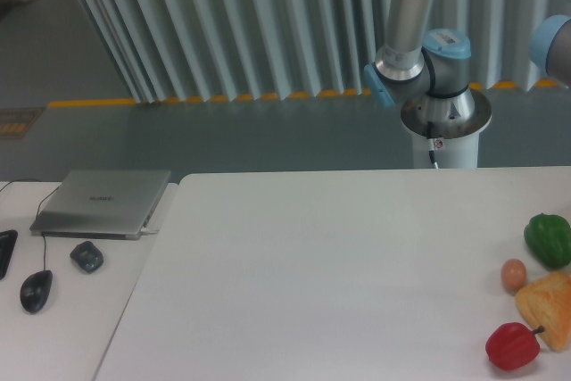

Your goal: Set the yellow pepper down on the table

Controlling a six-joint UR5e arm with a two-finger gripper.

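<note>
Gripper and yellow pepper both lie outside the frame; only the arm's grey-and-blue jointed base [434, 86] shows at upper right. On the smooth white rounded table [312, 283], lower right, sit a glossy green pepper [548, 239] and red pepper [512, 346].

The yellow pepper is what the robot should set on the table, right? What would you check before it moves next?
1. Yellow pepper in view: not ok, none is visible.
2. Hand in view: not ok, only the arm base shows.
3. Hand holding the pepper: cannot tell.
4. Free space on the table: ok, its middle and left are bare.
5. Clutter located: ok, green pepper, red pepper, egg and bread sit at the right edge.
</note>
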